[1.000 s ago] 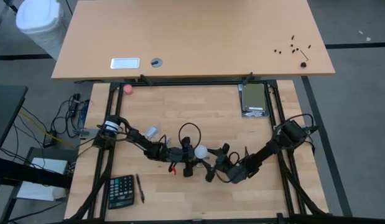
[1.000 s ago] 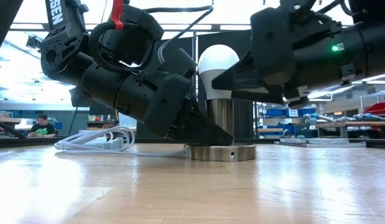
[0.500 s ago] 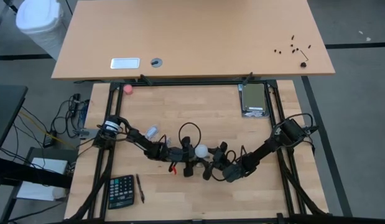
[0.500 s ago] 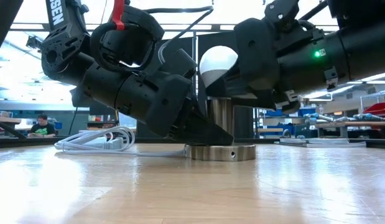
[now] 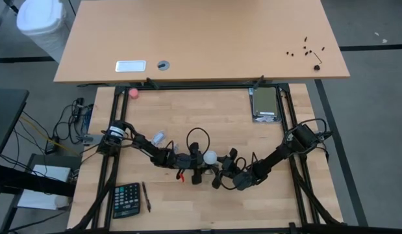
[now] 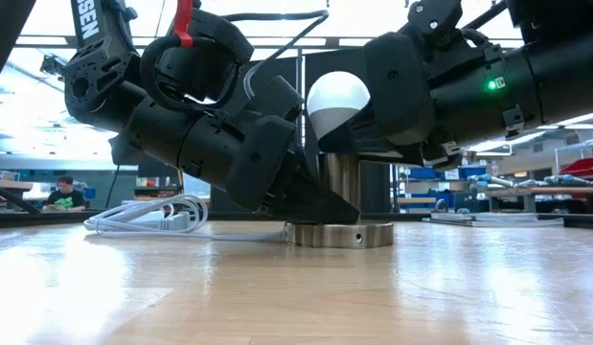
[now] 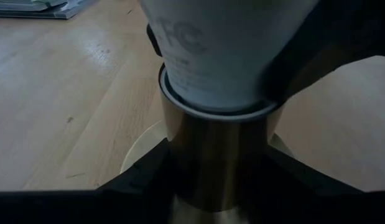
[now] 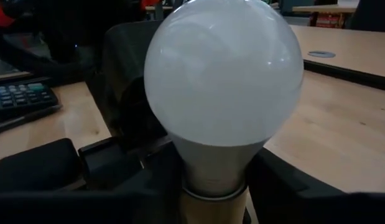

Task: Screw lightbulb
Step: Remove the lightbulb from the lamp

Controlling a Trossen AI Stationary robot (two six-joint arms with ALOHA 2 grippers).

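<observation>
I see the lightbulb (image 6: 336, 99) upright between my right fingers (image 8: 37, 168), which pinch its neck; left fingers (image 7: 142, 177) clamp the metal stand (image 6: 338, 230) below.

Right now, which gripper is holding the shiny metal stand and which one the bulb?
The left gripper clamps the metal stand low down; the right gripper grips the bulb above it.

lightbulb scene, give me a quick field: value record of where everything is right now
lightbulb: upright, base seated in the metal socket
metal socket: silvery post on a round base on the table
left gripper: fingers either side of the socket post, steadying it
right gripper: fingers flanking the bulb's neck
cord: white, coiled on the table behind the left arm
calculator: near table edge, left side
</observation>
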